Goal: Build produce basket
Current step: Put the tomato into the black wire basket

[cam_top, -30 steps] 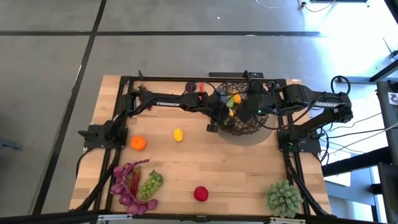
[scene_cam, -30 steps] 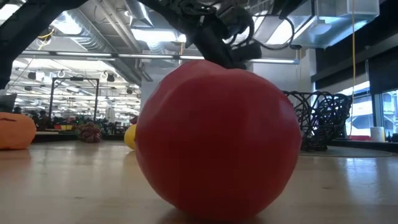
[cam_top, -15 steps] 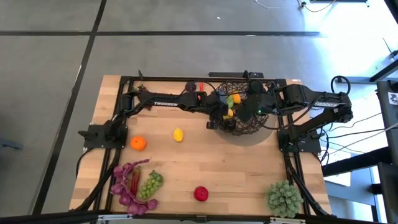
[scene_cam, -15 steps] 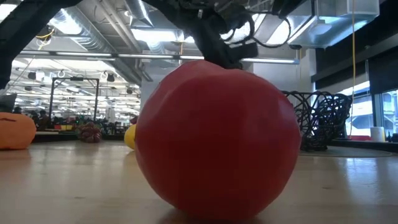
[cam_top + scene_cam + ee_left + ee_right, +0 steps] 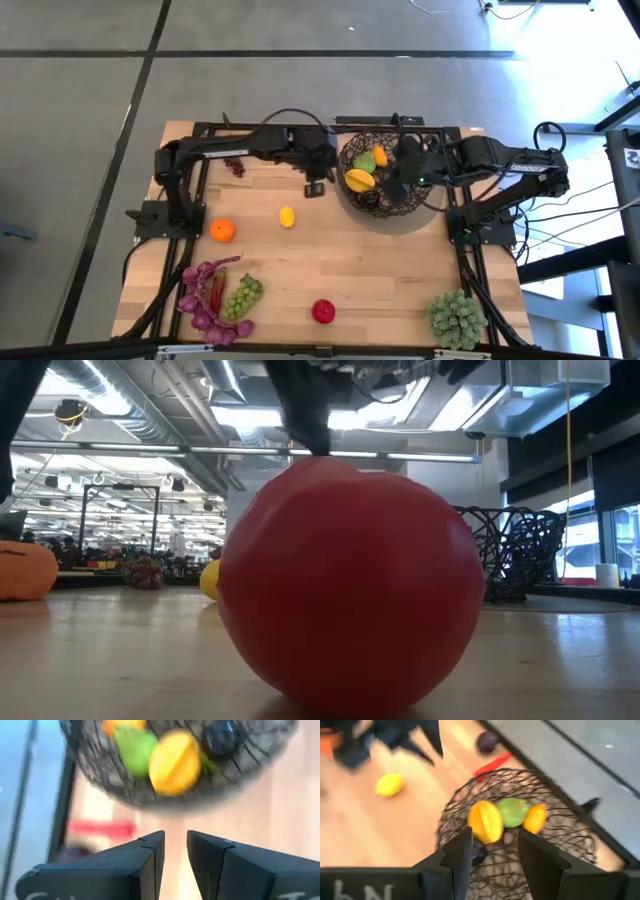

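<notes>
On the left of the table (image 5: 330, 250) lie the pieces not yet collected: an orange (image 5: 222, 230), a string of purple onions (image 5: 205, 298) with a red chilli (image 5: 217, 290) beside them, and green grapes (image 5: 242, 296) just beside. A lemon (image 5: 287, 216) sits nearer the middle, and a red apple (image 5: 323, 311) lies toward the near edge, so close to the low camera that it fills that view.

The left gripper (image 5: 314, 187) hangs above bare wood just left of the basket; its jaws stand slightly apart with nothing between them, which suggests it has let go of a fruit and is free for another.

The basket (image 5: 388, 178) stands at the far side, right of centre, and holds a yellow fruit (image 5: 359, 181), a green fruit (image 5: 366, 161), a small orange one (image 5: 380, 157) and something dark. The right gripper (image 5: 398, 186) sits over the basket with its jaws parted, gripping nothing, probably steadying or waiting. A spiky green plant ball (image 5: 456, 317) sits at the near right corner.
</notes>
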Controlling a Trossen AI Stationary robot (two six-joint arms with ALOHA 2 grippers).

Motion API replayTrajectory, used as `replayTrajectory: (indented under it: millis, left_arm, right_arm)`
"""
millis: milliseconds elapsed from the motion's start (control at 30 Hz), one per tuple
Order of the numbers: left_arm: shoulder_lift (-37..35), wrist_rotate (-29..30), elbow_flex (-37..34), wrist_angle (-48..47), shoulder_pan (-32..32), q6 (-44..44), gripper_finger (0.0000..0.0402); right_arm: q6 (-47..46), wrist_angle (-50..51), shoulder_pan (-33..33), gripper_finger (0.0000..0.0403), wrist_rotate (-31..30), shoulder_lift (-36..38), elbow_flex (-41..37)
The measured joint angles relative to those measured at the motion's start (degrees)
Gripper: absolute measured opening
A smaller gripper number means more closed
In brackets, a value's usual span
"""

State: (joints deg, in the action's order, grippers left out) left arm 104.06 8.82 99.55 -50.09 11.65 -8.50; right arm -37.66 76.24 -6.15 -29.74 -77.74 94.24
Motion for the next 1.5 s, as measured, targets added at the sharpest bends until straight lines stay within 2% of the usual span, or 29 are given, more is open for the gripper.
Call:
replayTrajectory:
  millis: [200,367,533,733,833,1033,1167,1300,1433,1500]
  left_arm:
    - [-6.4,-0.2,0.0,-8.3,-1.1,5.3,0.0071]
    - [-11.3,-1.2,0.0,-14.2,-1.3,11.2,0.0071]
    - [-15.4,-0.9,-0.1,-18.9,-1.4,15.3,0.0071]
    - [-20.7,-0.4,0.0,-23.5,-1.7,18.4,0.0071]
    - [-23.3,-0.3,-0.1,-26.0,-2.4,19.1,0.0071]
    - [-27.1,-0.3,0.1,-27.2,-3.3,18.7,0.0071]
    - [-28.6,0.1,0.1,-29.2,-3.2,18.4,0.0071]
    - [-29.9,0.1,-0.1,-31.2,-3.2,17.2,0.0071]
    - [-30.3,-0.1,-0.1,-32.2,-3.2,17.1,0.0071]
    - [-30.6,-2.0,0.0,-32.4,-3.2,17.1,0.0071]
  right_arm:
    - [-2.4,-4.5,-0.2,0.0156,7.0,-0.5,0.0]
    - [2.1,-10.1,-0.6,0.0156,11.6,-1.8,0.0]
    - [7.6,-15.9,-1.3,0.0156,13.7,-4.9,0.0]
    - [6.4,-17.2,-2.3,0.0156,19.4,-8.9,0.0]
    - [4.9,-17.4,-4.1,0.0151,24.3,-11.2,0.0]
    - [6.2,-19.6,-7.4,0.0136,39.0,-16.8,0.0]
    - [4.5,-21.4,-7.8,0.0134,43.6,-20.7,0.0]
    - [3.2,-23.4,-7.4,0.0135,51.1,-23.8,0.0]
    - [3.3,-24.9,-7.6,0.0157,55.5,-26.0,0.0]
    - [3.5,-25.7,-7.6,0.0174,55.8,-26.9,0.0]
